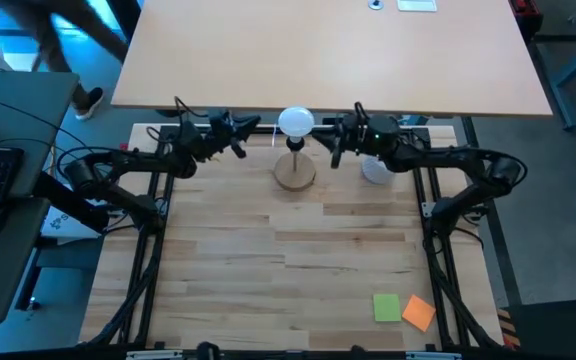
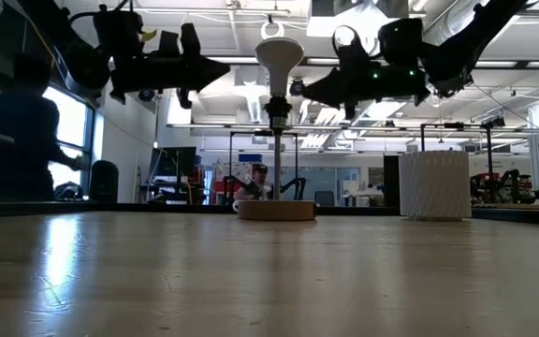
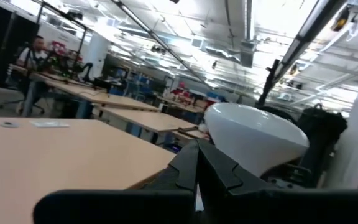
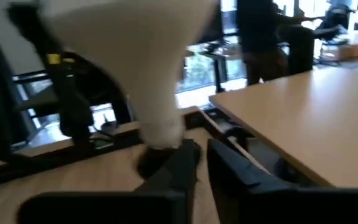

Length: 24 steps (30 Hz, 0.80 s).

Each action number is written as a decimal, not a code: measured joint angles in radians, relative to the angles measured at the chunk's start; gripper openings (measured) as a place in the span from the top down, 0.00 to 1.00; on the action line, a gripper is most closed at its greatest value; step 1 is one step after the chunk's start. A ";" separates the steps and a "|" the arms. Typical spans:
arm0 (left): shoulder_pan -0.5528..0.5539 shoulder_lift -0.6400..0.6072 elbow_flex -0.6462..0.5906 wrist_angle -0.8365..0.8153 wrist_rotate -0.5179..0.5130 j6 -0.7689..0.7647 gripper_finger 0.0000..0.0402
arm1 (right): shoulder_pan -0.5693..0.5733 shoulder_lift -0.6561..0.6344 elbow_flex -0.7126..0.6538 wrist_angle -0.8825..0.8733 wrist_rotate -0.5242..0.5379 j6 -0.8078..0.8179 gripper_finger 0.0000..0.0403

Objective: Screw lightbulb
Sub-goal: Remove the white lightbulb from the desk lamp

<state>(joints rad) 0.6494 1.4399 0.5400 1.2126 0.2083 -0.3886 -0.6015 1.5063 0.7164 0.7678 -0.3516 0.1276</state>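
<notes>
Bulb sits on the stand's socket, a pincer waiting on either side.

From above, the bulb [image 1: 295, 123] tops the stand [image 1: 294, 172], between the left pincer [image 1: 238, 148] and right pincer [image 1: 334, 152], touching neither. At table height the bulb [image 2: 278, 54] stands upright, clear of both tips, with a cup [image 2: 433, 184] off to the right. The left wrist shows its fingers [image 3: 219, 171] pressed together, bulb just ahead. The right wrist shows fingers [image 4: 232, 165] parted narrowly, bulb base just beside them. I'd judge a regrip between turns; next, close on the globe squarely and twist.
</notes>
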 joint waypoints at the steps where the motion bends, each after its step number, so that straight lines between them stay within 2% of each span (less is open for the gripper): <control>1: -0.002 0.001 0.000 0.002 0.001 -0.001 1.00 | 0.010 0.000 0.002 0.002 -0.001 -0.010 0.87; 6: -0.028 0.002 0.000 -0.001 -0.007 0.004 1.00 | 0.060 0.000 0.041 -0.017 -0.001 -0.085 0.63; 11: -0.050 0.002 0.000 0.003 -0.021 0.016 1.00 | 0.081 0.010 0.122 -0.137 -0.001 -0.118 0.43; 15: -0.065 0.002 0.000 0.005 -0.061 0.017 1.00 | 0.093 0.057 0.197 -0.255 0.001 -0.179 0.40; 24: -0.084 0.002 0.000 0.005 -0.075 0.027 1.00 | 0.105 0.135 0.323 -0.263 0.008 -0.207 0.40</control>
<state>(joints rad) 0.5654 1.4418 0.5400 1.2172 0.1332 -0.3618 -0.4965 1.6411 1.0397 0.5051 -0.3439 -0.0795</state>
